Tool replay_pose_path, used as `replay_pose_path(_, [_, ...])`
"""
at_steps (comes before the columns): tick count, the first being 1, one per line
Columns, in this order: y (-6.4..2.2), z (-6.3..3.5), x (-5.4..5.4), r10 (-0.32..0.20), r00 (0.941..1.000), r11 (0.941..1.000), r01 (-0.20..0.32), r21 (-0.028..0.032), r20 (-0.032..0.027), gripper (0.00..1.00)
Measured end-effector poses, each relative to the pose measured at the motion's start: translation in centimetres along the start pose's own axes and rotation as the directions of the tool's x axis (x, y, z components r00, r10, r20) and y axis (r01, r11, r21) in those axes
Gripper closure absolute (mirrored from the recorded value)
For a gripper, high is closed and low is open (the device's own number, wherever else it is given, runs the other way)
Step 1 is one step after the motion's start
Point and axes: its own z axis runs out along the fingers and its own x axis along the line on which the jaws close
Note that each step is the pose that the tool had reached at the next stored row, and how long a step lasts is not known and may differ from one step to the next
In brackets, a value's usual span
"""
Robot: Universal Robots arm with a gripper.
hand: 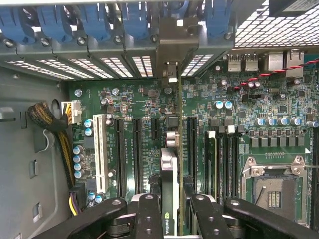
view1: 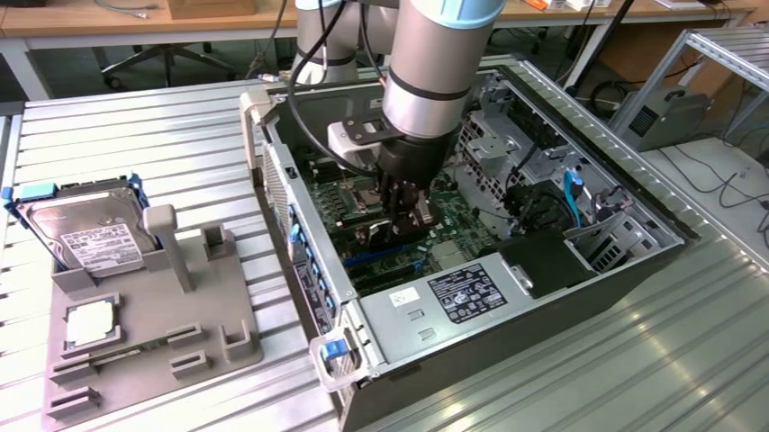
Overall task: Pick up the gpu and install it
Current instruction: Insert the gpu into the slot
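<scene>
Gripper (hand: pixel 170 211) is clamping narrowly on the gpu (hand: pixel 169 172), holding it upright and edge-down inside the computer case (view1: pixel 481 387). Its bracket end is facing the rear panel, apparently to line it up over a motherboard (hand: pixel 199 107) slot.

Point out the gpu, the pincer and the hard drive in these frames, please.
gpu (hand: pixel 169 174), wrist view, on its edge facing the camera.
pincer (hand: pixel 173 201), wrist view, midway between its fingertips, which grip the gpu.
hard drive (view1: pixel 106 241), exterior view, on its white label.
</scene>
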Motion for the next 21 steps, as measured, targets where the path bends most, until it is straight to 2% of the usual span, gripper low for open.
replay_pose_path(13, [0.0,0.0,-0.08,-0.001,1.0,1.0,0.001,0.0,0.0,0.73])
replay_pose_path(15, [0.0,0.33,-0.08,-0.005,1.0,1.0,0.005,0.0,-0.0001,0.73])
replay_pose_path(16, [0.0,0.36,-0.09,-0.005,1.0,1.0,0.005,0.0,0.0063,0.73])
replay_pose_path(18, [0.0,0.46,-0.09,-0.005,1.0,1.0,0.005,-0.0002,0.0062,0.73])
replay_pose_path(20, [0.0,0.51,-0.09,-0.005,1.0,1.0,0.005,-0.0001,0.0086,0.73])
replay_pose_path(21, [0.0,0.53,-0.08,-0.005,0.9998,1.0,0.005,-0.0003,0.017,0.73])
